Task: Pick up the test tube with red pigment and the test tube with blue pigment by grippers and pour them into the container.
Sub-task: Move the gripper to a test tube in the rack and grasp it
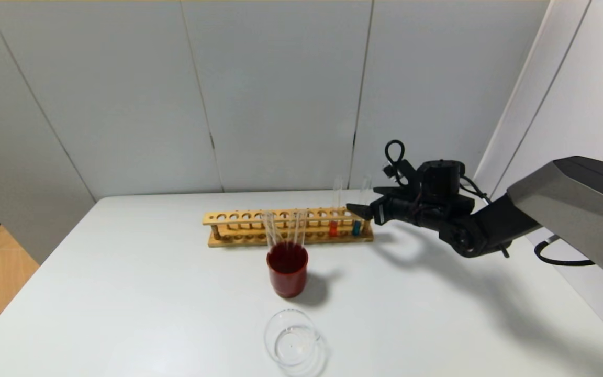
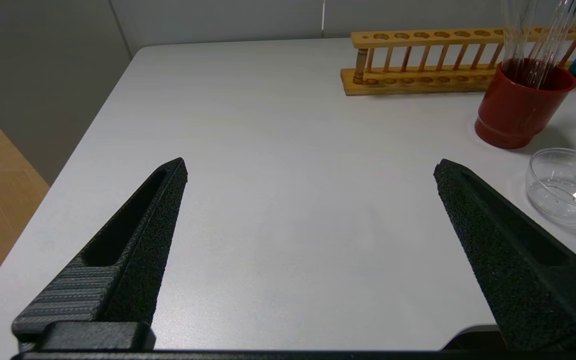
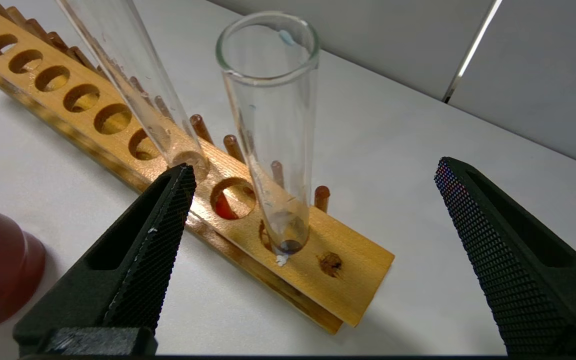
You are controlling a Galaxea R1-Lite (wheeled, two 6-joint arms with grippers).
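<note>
The red-pigment tube (image 1: 334, 226) and the blue-pigment tube (image 1: 357, 226) stand upright at the right end of the wooden rack (image 1: 259, 217). My right gripper (image 1: 363, 210) is open, level with the blue tube's upper part at the rack's right end. In the right wrist view the blue tube (image 3: 273, 125) stands between and just beyond the spread fingertips of the right gripper (image 3: 312, 167), untouched, with the red tube (image 3: 133, 85) beside it. The clear glass container (image 1: 292, 343) sits empty near the table's front. My left gripper (image 2: 310, 167) is open and empty over the bare table, out of the head view.
A dark red cup (image 1: 287, 275) holding several colourless tubes stands between the rack and the container. It also shows in the left wrist view (image 2: 518, 115), next to the container (image 2: 565, 187). The white table (image 1: 123, 293) ends at a wall close behind the rack.
</note>
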